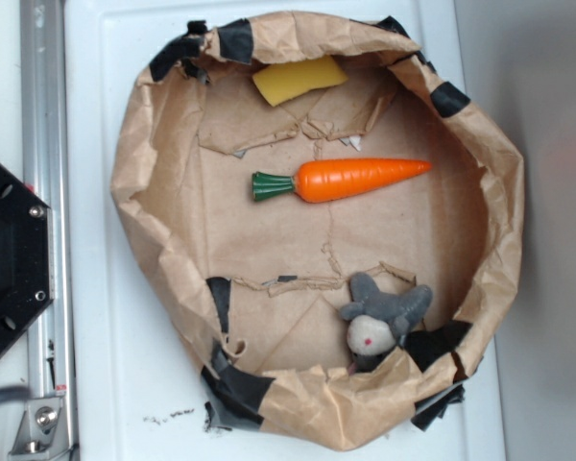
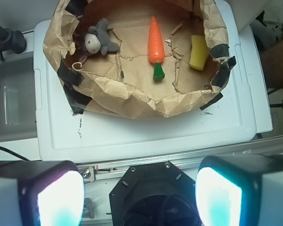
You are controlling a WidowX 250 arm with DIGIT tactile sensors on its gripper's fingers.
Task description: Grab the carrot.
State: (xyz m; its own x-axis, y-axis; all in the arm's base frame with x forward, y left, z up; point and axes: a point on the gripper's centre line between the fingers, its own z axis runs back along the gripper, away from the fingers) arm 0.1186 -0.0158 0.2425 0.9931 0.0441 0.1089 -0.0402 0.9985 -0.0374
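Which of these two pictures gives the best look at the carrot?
The exterior view: the carrot lies large and unblocked in the middle of the paper nest, seen from straight above, green stem leftward. The wrist view also shows it whole, but smaller, farther off and near the top edge.

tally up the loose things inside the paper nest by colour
orange: 1, the carrot
yellow: 1, the sponge piece
grey: 1, the plush mouse
total: 3, all lying apart from one another inside the paper nest
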